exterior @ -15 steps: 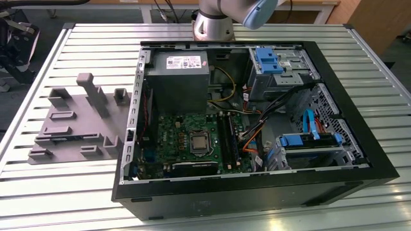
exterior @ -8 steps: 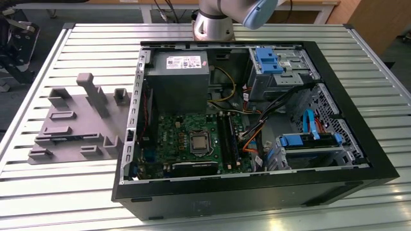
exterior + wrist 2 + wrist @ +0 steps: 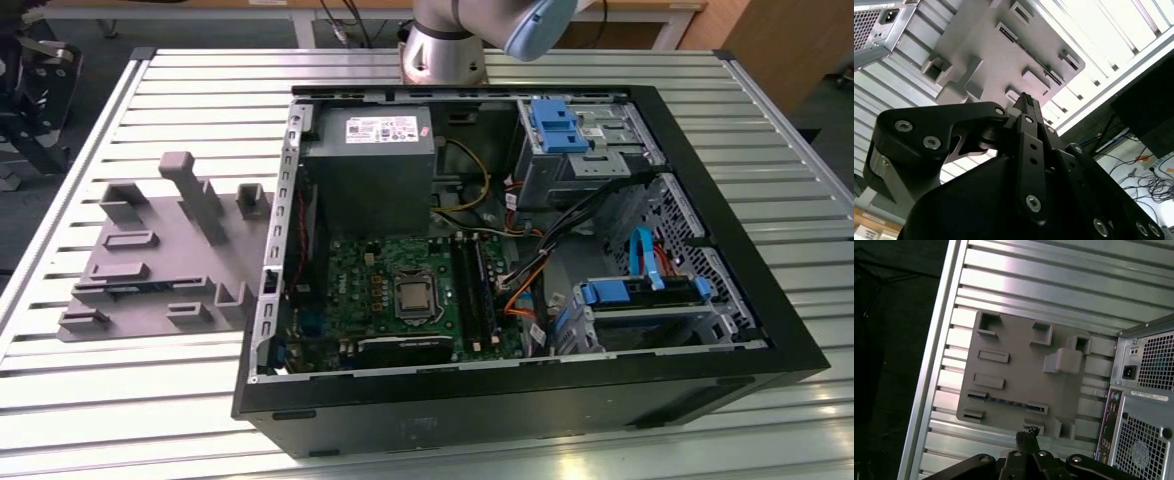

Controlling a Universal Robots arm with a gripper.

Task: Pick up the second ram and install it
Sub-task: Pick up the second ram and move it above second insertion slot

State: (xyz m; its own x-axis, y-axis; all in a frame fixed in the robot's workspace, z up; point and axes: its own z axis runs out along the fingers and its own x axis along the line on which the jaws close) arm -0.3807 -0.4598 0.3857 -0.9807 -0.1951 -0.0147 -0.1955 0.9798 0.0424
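Two fingers [image 3: 1026, 106] [image 3: 1026, 436]: you see them closed together in both wrist views, gripping nothing, hanging over one edge of the grey holder [image 3: 1019, 370].
Second ram [image 3: 1006, 401]: blue-green stick seated in a long slot of the holder, clear of the fingers.
Holder: rests on the slatted tabletop [image 3: 134, 400], just beside the computer case [image 3: 534, 400].
Computer case: lies open, motherboard [image 3: 387, 290] facing up.

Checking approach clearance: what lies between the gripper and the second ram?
In the first wrist view, bare grey holder plate lies between the gripper and the second ram.
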